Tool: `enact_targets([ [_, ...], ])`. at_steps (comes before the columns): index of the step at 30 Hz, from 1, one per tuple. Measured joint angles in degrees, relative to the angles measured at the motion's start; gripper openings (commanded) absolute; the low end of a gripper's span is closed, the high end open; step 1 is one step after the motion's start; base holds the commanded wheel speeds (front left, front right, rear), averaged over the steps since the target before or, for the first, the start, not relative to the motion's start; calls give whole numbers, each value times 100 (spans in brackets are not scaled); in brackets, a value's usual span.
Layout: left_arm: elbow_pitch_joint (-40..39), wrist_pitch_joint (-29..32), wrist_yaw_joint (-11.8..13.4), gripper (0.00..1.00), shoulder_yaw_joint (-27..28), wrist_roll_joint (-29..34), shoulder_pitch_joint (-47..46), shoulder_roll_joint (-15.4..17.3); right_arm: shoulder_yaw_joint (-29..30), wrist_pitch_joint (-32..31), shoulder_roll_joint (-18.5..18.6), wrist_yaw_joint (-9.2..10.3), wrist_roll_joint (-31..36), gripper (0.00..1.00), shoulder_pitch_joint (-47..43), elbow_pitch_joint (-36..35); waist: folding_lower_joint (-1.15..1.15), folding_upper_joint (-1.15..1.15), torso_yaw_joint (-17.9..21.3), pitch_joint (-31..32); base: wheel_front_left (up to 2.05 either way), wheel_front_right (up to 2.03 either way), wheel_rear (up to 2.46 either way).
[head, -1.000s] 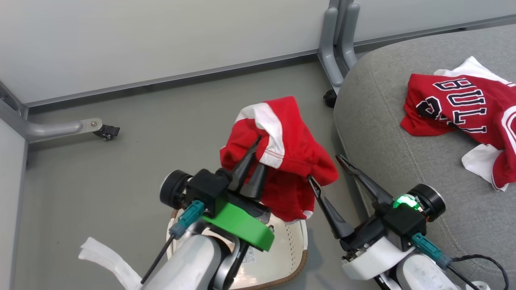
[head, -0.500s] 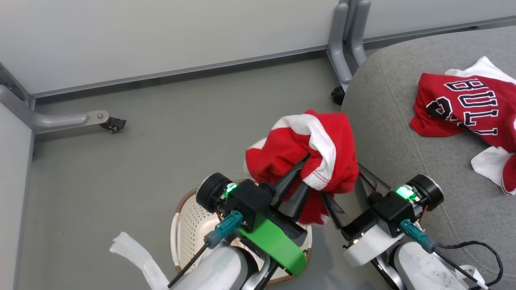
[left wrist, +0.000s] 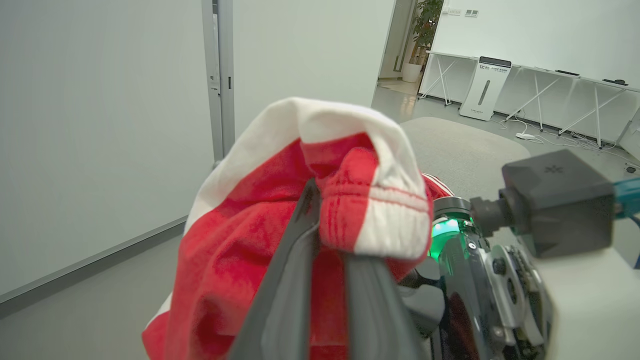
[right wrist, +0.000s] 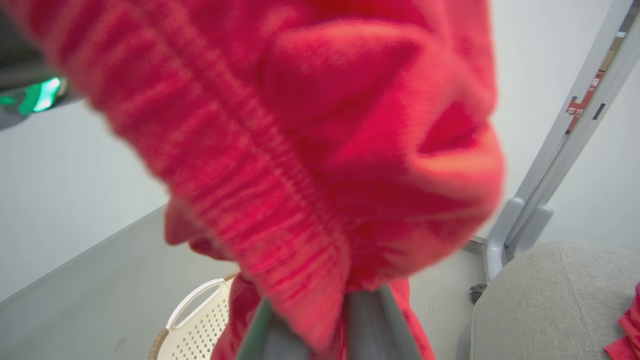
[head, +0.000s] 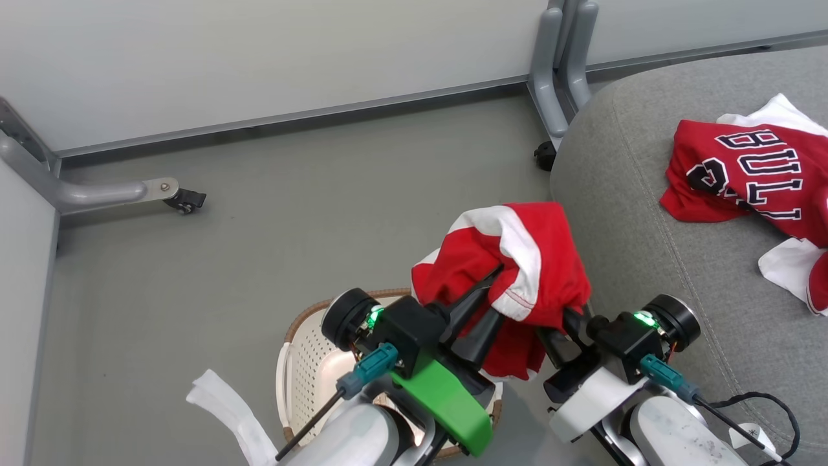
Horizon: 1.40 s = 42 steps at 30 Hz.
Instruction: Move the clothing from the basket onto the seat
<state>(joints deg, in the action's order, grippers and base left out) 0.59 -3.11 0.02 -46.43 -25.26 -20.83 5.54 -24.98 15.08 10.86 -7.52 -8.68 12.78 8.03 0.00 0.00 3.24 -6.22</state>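
The red shorts (head: 517, 259) with white trim hang bunched in the air over the basket's right end, just left of the seat's edge. My left gripper (head: 498, 291) is shut on their white-trimmed hem (left wrist: 385, 225). My right gripper (head: 566, 323) has its fingertips buried in the shorts' right side and is shut on them; in its wrist view the red cloth (right wrist: 300, 125) folds over the closed fingers (right wrist: 370, 320). The cream perforated basket (head: 304, 362) stands on the floor below my left arm. The red lettered jersey (head: 744, 175) lies crumpled on the grey seat (head: 647, 259).
Grey partition legs with castors stand at the far left (head: 184, 200) and by the seat's back corner (head: 563, 65). A white strip of cloth (head: 226, 414) lies on the floor left of the basket. A black cable (head: 763, 401) trails over the seat's front.
My left gripper has carried the shorts rightward and lower, close to the seat's edge. My right gripper, open a second ago, has shut on the shorts. The camera has shifted a little.
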Motion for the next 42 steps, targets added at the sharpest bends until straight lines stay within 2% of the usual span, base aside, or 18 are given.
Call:
enact_targets([
  [7,158,-87,57,0,14,-37,31,10,9,0,-2,0,-366,0,-86,-52,0,0,10,14,0,0,0],
  [8,170,-109,84,31,14,-19,31,8,26,0,-16,-1,-422,0,-99,-75,0,0,12,16,0,0,0],
  [9,190,-146,109,100,13,22,31,10,41,0,-20,-1,-470,0,-107,-88,0,0,13,18,0,0,0],
  [15,327,-129,157,100,-35,73,27,47,257,0,-182,0,-907,0,-138,-181,0,0,24,-3,0,0,0],
  [22,444,-158,156,100,-122,115,26,67,446,0,-257,0,-1093,0,-134,-252,0,0,12,-81,0,0,0],
  [34,653,-387,176,100,-137,171,25,200,1232,0,-389,0,-1092,0,-100,-425,0,0,74,-213,0,0,0],
  [42,622,-661,124,100,-154,328,-37,321,1684,1,-361,0,-1040,0,-78,-709,0,0,318,-405,0,0,0],
])
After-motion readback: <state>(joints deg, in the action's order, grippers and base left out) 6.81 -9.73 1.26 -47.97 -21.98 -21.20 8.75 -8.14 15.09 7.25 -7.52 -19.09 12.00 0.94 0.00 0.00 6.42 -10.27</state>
